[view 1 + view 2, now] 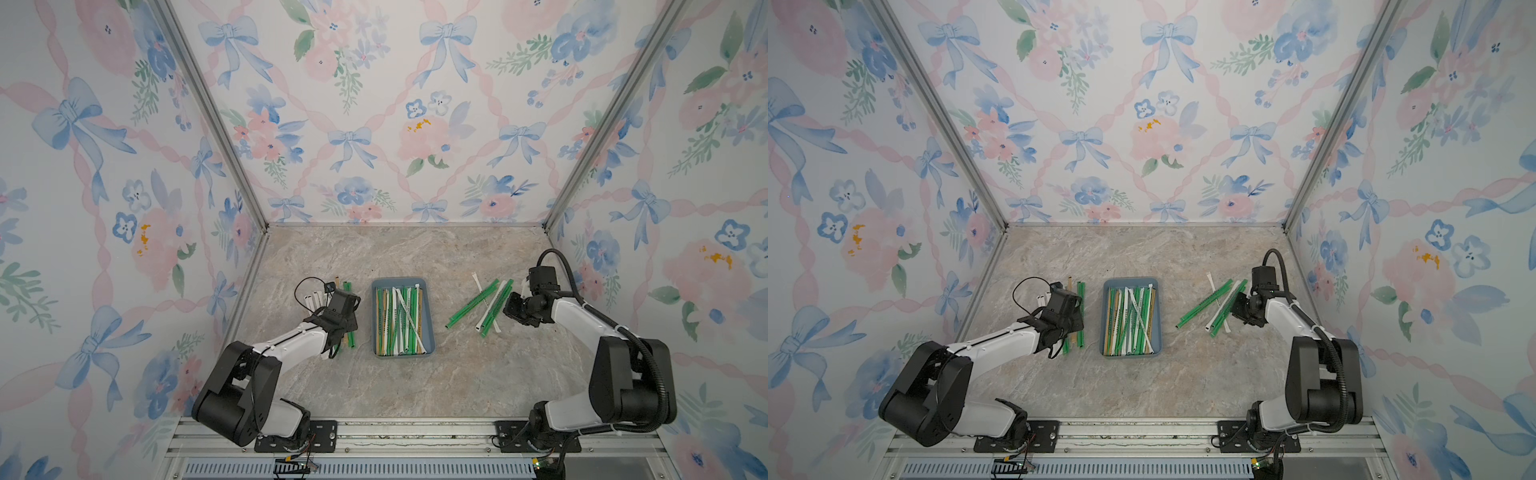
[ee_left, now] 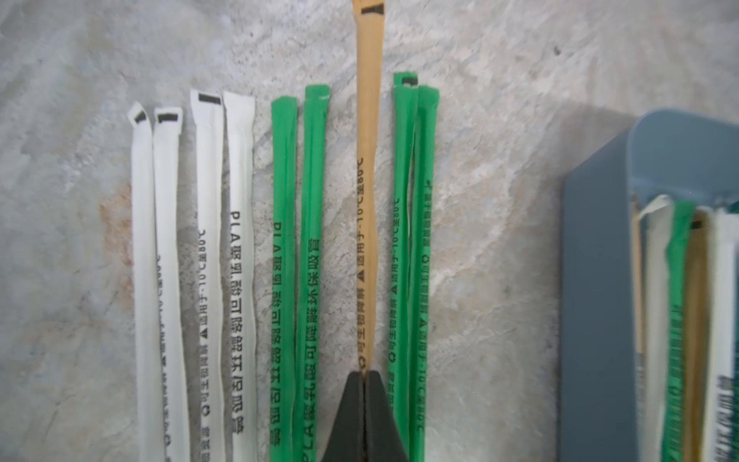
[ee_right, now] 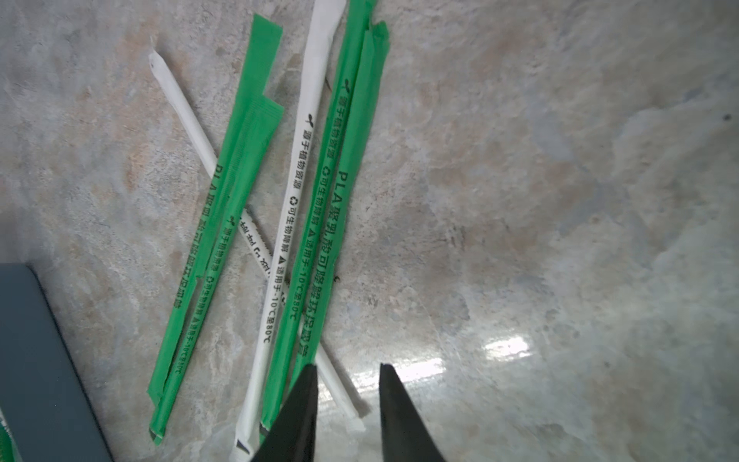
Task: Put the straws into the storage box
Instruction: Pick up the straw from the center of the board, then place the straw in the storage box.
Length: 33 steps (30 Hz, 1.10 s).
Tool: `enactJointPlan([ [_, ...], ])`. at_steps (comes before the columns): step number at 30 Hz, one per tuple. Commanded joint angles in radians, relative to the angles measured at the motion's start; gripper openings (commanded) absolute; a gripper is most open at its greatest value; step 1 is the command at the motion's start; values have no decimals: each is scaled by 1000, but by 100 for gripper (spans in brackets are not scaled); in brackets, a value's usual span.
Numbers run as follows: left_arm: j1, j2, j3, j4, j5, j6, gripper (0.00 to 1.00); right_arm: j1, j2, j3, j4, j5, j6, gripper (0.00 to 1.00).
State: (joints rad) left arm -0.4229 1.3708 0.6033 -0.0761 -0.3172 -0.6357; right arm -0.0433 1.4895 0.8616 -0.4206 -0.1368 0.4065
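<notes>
The storage box (image 1: 403, 355) sits mid-table (image 1: 415, 395). It holds a layer of straws (image 1: 401, 318) in green, white and tan. Most lie lengthwise, and a white one slants across the top.

On the left-arm side of the storage box, loose straws lie in a row parallel to its long wall. There are four white straws (image 2: 208, 240) farthest from the box, then green straws (image 2: 312, 240), with one tan straw (image 2: 368, 160) among the greens. The left gripper (image 2: 364, 378) has its fingers pressed together, pinching the tan straw. Cannot tell whether that straw is off the table.

On the right-arm side of the box, well apart from it, is a crossed heap (image 1: 484, 305) of green and white straws. The right gripper (image 3: 347, 372) is at the heap's edge with its jaws partly spread and nothing gripped between them. One fingertip (image 3: 304, 396) overlaps a green pair in the wrist view; contact is unclear.
</notes>
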Motion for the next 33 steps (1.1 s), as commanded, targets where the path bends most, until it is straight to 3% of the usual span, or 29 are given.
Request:
enactJointPlan([
  [1, -15, -45, -18, -12, 11, -11, 0, 12, 41, 47, 34, -40, 26, 28],
  [9, -110, -88, 5, -10, 19, -74, 0, 63, 153, 184, 37, -54, 9, 28],
  [16, -212, -55, 52, -9, 15, -138, 0, 100, 345, 397, -127, -13, -69, 28],
  [33, -350, 87, 159, -3, 2, -183, 0, 132, 388, 389, -81, -51, 9, 28],
])
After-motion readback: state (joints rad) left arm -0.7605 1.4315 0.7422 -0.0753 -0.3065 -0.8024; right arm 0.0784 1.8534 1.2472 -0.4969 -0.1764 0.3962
